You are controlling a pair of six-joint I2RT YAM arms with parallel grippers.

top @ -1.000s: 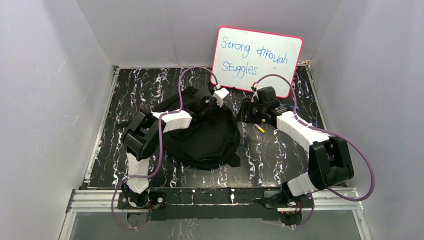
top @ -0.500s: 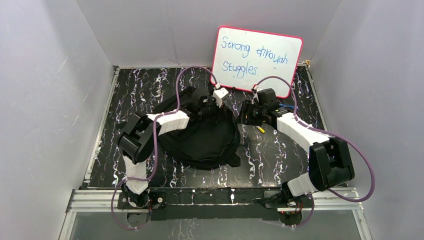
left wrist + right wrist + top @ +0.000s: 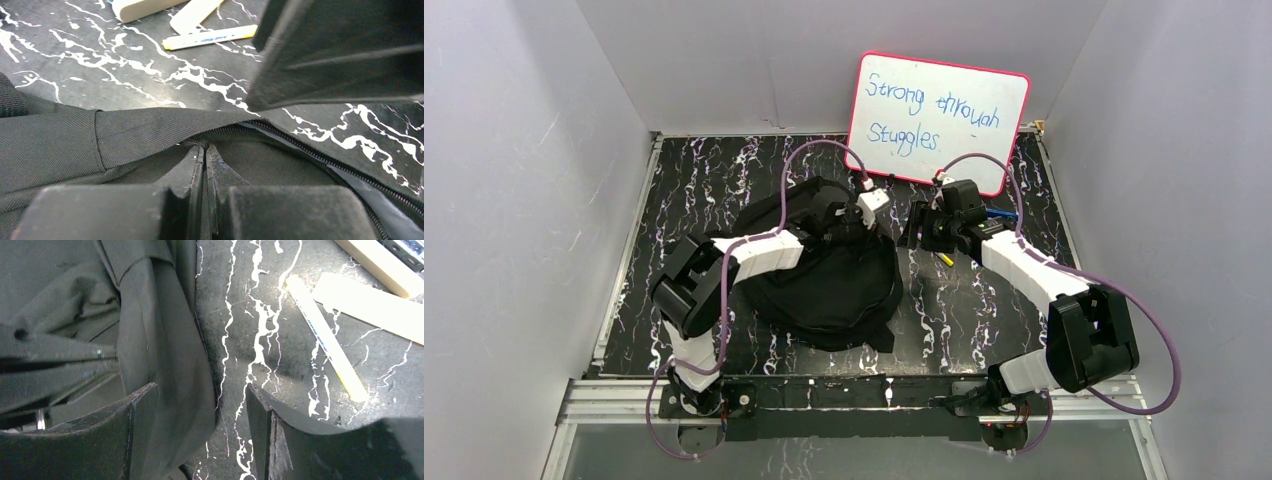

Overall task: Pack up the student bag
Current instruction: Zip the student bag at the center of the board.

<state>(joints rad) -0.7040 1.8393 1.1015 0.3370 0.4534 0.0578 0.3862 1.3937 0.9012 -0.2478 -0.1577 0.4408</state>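
Note:
The student bag [image 3: 824, 285], a soft black backpack, lies mid-table. My left gripper [image 3: 849, 218] reaches over it and is shut on the fabric edge of its zip opening [image 3: 150, 132], with the fingertips [image 3: 196, 160] pressed together at the seam. My right gripper [image 3: 919, 230] is open at the bag's right side. In the right wrist view its fingers [image 3: 142, 410] straddle the bag's outer edge [image 3: 170, 365], one over the bag and one over bare table. The dark block at the upper right of the left wrist view is my right gripper [image 3: 345, 50].
A yellow pen [image 3: 325, 340] and cream flat pieces [image 3: 370, 305] lie on the marble table right of the bag; the pen [image 3: 210, 37] also shows in the left wrist view. A pink-framed whiteboard [image 3: 939, 120] leans at the back wall. Walls close three sides.
My left arm has drawn its elbow back and left while the gripper stays shut on the bag's top edge. The bag's near part has shifted. My right gripper moved slightly away from the bag.

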